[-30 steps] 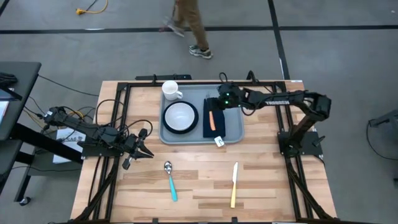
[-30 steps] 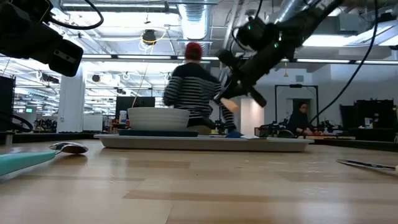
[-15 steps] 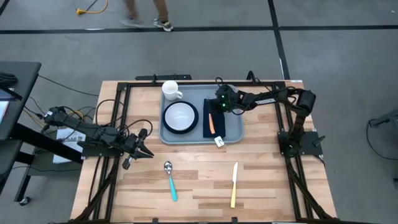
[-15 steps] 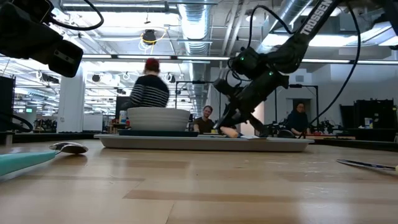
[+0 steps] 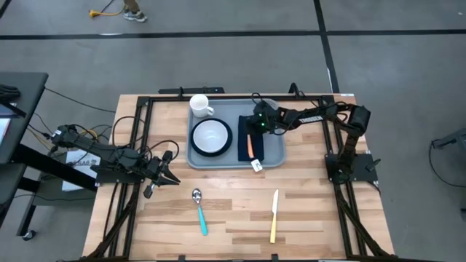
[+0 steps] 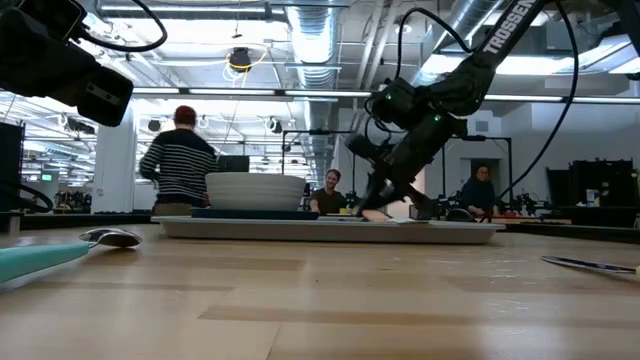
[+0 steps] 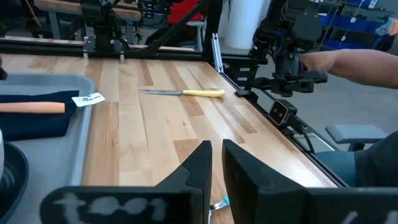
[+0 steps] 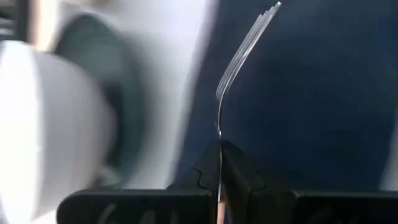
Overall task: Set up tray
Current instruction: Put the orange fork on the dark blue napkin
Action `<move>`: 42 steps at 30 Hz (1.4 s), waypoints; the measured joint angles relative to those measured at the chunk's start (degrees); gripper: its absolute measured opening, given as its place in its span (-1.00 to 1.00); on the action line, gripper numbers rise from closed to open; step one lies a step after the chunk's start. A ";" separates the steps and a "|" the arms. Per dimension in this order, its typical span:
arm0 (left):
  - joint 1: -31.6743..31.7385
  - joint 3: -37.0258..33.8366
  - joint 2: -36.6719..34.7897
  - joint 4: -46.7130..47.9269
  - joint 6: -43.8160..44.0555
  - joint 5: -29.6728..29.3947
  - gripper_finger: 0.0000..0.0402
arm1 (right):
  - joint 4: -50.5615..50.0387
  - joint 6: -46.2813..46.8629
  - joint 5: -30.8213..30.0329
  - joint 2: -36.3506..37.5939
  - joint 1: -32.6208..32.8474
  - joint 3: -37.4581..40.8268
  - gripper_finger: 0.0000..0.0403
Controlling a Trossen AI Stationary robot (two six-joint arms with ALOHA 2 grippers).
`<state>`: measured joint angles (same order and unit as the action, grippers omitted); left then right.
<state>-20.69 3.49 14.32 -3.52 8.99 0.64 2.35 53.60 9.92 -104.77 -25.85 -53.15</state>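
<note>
The right tool [image 5: 254,128] grips the fork [image 8: 239,59] just above the napkin [image 5: 245,149] on the tray [image 5: 275,145], so next it probably must release it flat there.

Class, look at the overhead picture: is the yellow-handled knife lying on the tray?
No, the knife lies on the bare table, apart from the tray.

One tray [image 5: 271,155], spoon [image 5: 199,210], knife [image 5: 274,214]
</note>
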 joint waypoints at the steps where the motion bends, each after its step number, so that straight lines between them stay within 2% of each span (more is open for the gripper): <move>1: 0.00 0.00 -0.02 -0.01 0.03 0.00 -0.88 | -1.24 0.07 -0.84 0.00 -0.04 0.01 -1.00; 15: 0.00 0.00 0.00 -0.01 0.20 0.00 -0.88 | -4.48 2.00 -1.98 -0.07 -0.02 -0.01 -1.00; 26: 0.00 -0.02 -0.02 0.00 0.22 0.00 -0.88 | -5.08 2.96 -1.37 -0.24 0.70 -0.01 -0.91; 42: -0.01 -0.02 0.00 0.28 0.24 0.00 -0.88 | -5.08 0.52 -1.23 -0.07 0.59 -1.17 -0.91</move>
<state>-20.70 3.46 14.32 -3.25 9.23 0.64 -2.73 54.12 8.69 -104.84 -25.26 -54.32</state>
